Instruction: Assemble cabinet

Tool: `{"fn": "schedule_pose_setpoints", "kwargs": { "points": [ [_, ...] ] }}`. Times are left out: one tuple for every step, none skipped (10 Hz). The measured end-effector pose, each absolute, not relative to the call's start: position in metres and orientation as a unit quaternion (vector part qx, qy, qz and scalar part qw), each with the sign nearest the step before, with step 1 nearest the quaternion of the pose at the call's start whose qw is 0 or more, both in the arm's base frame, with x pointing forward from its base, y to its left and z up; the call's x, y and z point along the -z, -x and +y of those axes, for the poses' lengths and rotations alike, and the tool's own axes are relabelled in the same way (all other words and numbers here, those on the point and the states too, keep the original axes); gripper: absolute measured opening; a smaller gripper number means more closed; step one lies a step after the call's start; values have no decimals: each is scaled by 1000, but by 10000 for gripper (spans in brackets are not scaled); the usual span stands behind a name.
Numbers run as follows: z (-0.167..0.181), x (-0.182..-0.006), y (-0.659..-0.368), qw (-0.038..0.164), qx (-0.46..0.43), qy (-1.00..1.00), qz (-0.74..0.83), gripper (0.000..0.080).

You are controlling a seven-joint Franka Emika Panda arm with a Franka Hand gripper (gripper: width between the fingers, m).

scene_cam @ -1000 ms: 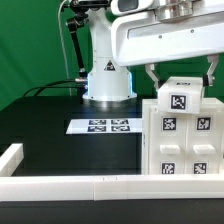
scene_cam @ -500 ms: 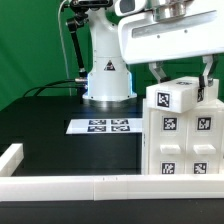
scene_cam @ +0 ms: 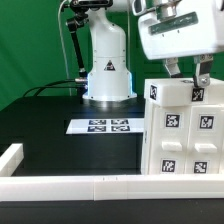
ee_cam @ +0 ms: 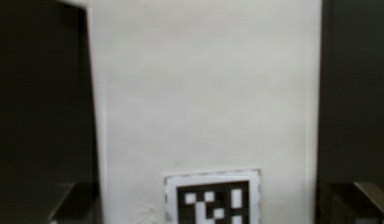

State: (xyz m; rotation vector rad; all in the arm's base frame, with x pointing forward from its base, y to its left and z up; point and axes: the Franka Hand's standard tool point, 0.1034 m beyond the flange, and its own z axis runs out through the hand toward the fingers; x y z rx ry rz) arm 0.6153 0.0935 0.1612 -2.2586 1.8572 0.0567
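The cabinet (scene_cam: 182,135) is a large white box with tagged blocks, standing at the exterior view's right behind the front rail. Its top block (scene_cam: 170,93) lies square on the body, a tag on each visible face. My gripper (scene_cam: 188,78) reaches down from above, one finger on each side of this top block, and is shut on it. In the wrist view the white top block (ee_cam: 207,100) fills the middle with a tag (ee_cam: 212,198) on it. The gripper (ee_cam: 210,205) straddles it, with dark fingertips (ee_cam: 64,202) at both edges.
The marker board (scene_cam: 100,126) lies flat on the black table, to the cabinet's left in the exterior view. A low white border rail (scene_cam: 60,183) runs along the front and turns up at the left corner (scene_cam: 12,155). The arm's white base (scene_cam: 107,75) stands behind.
The gripper has moved toward the exterior view's right and turned. The top block has turned with it from a skewed pose to lying square on the cabinet body.
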Motion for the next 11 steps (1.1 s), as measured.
{"fn": "schedule_pose_setpoints", "kwargs": {
  "points": [
    [94, -162, -617, 112, -21, 741, 661, 556],
    [93, -162, -619, 118, -22, 701, 703, 556],
    [91, -162, -620, 121, -23, 670, 732, 556],
    [90, -163, -620, 121, -27, 634, 763, 556],
    [89, -163, -620, 122, -32, 616, 778, 556],
    [87, -164, -621, 126, -40, 585, 800, 556],
    [86, -165, -621, 128, -47, 557, 819, 556],
    [86, -166, -622, 130, -53, 531, 835, 556],
    [86, -166, -622, 132, -55, 526, 839, 556],
    [86, -166, -623, 136, -58, 516, 844, 556],
    [87, -167, -623, 140, -58, 525, 838, 562]
  ]
}}
